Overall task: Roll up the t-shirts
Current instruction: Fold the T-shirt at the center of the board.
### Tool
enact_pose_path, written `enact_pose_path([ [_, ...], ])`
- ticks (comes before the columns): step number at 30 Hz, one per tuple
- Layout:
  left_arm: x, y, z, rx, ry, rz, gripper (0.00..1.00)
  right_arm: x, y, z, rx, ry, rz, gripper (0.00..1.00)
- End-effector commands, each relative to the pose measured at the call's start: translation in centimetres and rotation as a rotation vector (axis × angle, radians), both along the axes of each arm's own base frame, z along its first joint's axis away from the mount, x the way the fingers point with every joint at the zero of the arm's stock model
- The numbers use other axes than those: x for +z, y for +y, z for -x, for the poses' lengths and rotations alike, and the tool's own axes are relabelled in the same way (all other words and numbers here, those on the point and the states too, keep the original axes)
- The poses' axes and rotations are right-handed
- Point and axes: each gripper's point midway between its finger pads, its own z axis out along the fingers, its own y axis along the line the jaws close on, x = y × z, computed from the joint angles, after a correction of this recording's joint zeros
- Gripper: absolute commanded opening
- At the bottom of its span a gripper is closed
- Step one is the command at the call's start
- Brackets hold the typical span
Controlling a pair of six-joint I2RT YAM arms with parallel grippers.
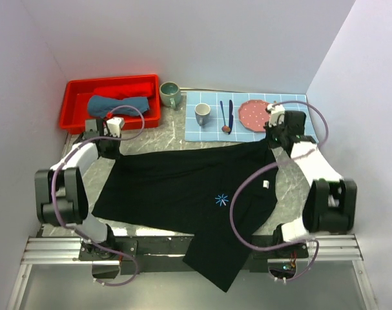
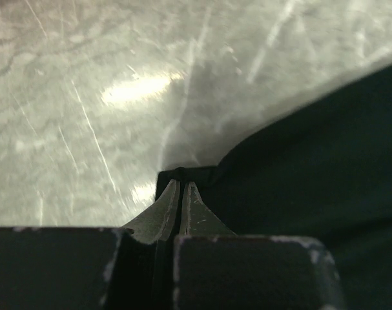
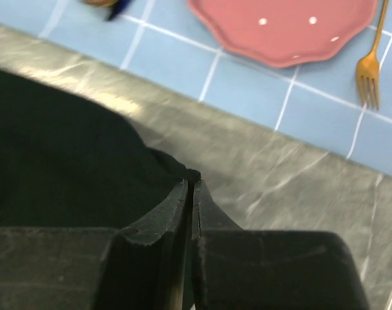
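Top external view: the teal shirt [image 1: 115, 104] lies bunched in the tray [image 1: 76, 87], unrolled. Just this side of the tray, the left claw [image 1: 110, 137] pinches a far corner of the black shirt [image 1: 183, 187]. Well right of the tray, the right claw [image 1: 276, 137] pinches the other. The black shirt lies spread on the table [image 1: 150, 139], so I judge rolling not yet begun.

Spread t-shirt [image 1: 176, 184]: black, light-blue starburst print [image 1: 221, 200]
Bunched t-shirt [image 1: 117, 104]: teal-blue
Tray [image 1: 69, 103]: red
Placemat [image 1: 212, 134]: light-blue, white checks
Plate [image 1: 252, 115]: pink, white dots

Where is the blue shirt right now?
In the top view, the blue shirt lies inside the red bin at the far left corner of the table, next to the green mug and beyond the black shirt.
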Motion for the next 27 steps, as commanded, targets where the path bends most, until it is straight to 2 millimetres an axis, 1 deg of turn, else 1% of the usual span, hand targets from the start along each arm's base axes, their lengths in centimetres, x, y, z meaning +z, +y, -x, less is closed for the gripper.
enact_pose_path([
  [1, 2.4, 1.7, -4.3, 0.036, -0.131, -0.054, 0.01, 2.1, -1.8, -4.9, -0.038, -0.102, 0.090, 0.00],
  [2, 2.7, 1.9, -4.7, 0.045, -0.145, -0.058, 0.01, 2.2, -2.0, -5.5, -0.045, -0.103, 0.099, 0.00],
  [3, 2.8, 2.3, -5.2, 0.064, -0.161, -0.066, 0.01, 1.2, -2.3, -5.9, -0.053, -0.079, 0.107, 0.00],
  [5, 3.6, 3.1, -6.2, 0.104, -0.212, -0.080, 0.01, 0.8, -2.9, -6.5, -0.071, -0.075, 0.128, 0.00],
  [6, 3.4, 3.3, -6.6, 0.113, -0.212, -0.079, 0.01, -0.1, -3.0, -6.6, -0.075, -0.058, 0.134, 0.00],
  [7, 3.3, 3.3, -6.9, 0.119, -0.211, -0.074, 0.01, -0.5, -3.2, -6.7, -0.081, -0.048, 0.141, 0.00],
  [8, 3.9, 3.4, -7.6, 0.130, -0.228, -0.065, 0.01, -0.8, -3.3, -6.9, -0.088, -0.041, 0.147, 0.00],
  [9, 3.5, 3.5, -8.1, 0.131, -0.219, -0.058, 0.01, -1.1, -3.5, -7.1, -0.101, -0.035, 0.153, 0.00],
  [10, 3.4, 3.3, -8.4, 0.136, -0.214, -0.045, 0.01, -1.8, -3.6, -7.1, -0.103, -0.018, 0.154, 0.00],
  [11, 3.9, 3.4, -9.2, 0.142, -0.227, -0.038, 0.01, -1.9, -3.6, -7.3, -0.103, -0.015, 0.156, 0.00],
  [12, 3.3, 3.5, -9.6, 0.151, -0.213, -0.033, 0.03, -2.4, -3.7, -7.4, -0.100, -0.006, 0.158, 0.00],
  [14, 3.5, 3.5, -10.7, 0.160, -0.223, -0.027, 0.08, -2.3, -3.8, -7.6, -0.105, -0.009, 0.162, 0.00],
  [15, 2.9, 3.8, -11.0, 0.170, -0.212, -0.032, 0.08, -2.7, -3.9, -7.7, -0.111, -0.002, 0.169, 0.00],
  [16, 2.8, 3.9, -11.4, 0.175, -0.213, -0.034, 0.08, -2.7, -4.0, -7.8, -0.115, -0.002, 0.172, 0.00],
  [17, 3.2, 4.1, -12.1, 0.178, -0.228, -0.040, 0.08, -2.6, -4.0, -7.8, -0.115, -0.004, 0.175, 0.00],
  [18, 2.5, 4.1, -12.4, 0.177, -0.216, -0.046, 0.11, -2.7, -4.1, -7.8, -0.117, -0.002, 0.177, 0.00],
  [19, 2.4, 4.4, -12.8, 0.174, -0.220, -0.063, 0.13, -2.8, -4.1, -7.9, -0.116, -0.002, 0.178, 0.00],
  [20, 2.8, 4.5, -13.5, 0.164, -0.232, -0.072, 0.15, -3.0, -4.1, -7.7, -0.117, 0.004, 0.178, 0.00],
  [21, 2.2, 4.7, -13.8, 0.160, -0.222, -0.082, 0.18, -3.0, -4.1, -7.6, -0.117, 0.006, 0.178, 0.00],
  [22, 2.0, 4.9, -14.1, 0.153, -0.218, -0.103, 0.21, -3.2, -4.0, -7.4, -0.117, 0.011, 0.176, 0.00],
  [23, 2.5, 5.3, -14.8, 0.157, -0.232, -0.112, 0.28, -3.3, -4.0, -7.3, -0.116, 0.014, 0.175, 0.00],
  [24, 2.1, 5.4, -15.1, 0.158, -0.221, -0.122, 0.45, -3.3, -3.9, -7.2, -0.116, 0.014, 0.175, 0.00],
  [25, 1.9, 5.7, -15.1, 0.167, -0.208, -0.131, 0.51, -3.6, -3.7, -7.0, -0.114, 0.021, 0.174, 0.00],
  [26, 2.5, 5.9, -15.5, 0.172, -0.214, -0.137, 0.55, -3.5, -3.7, -7.0, -0.116, 0.018, 0.175, 0.00],
  [27, 2.6, 6.0, -15.5, 0.180, -0.205, -0.141, 0.60, -3.6, -3.7, -6.9, -0.118, 0.020, 0.175, 0.00],
])
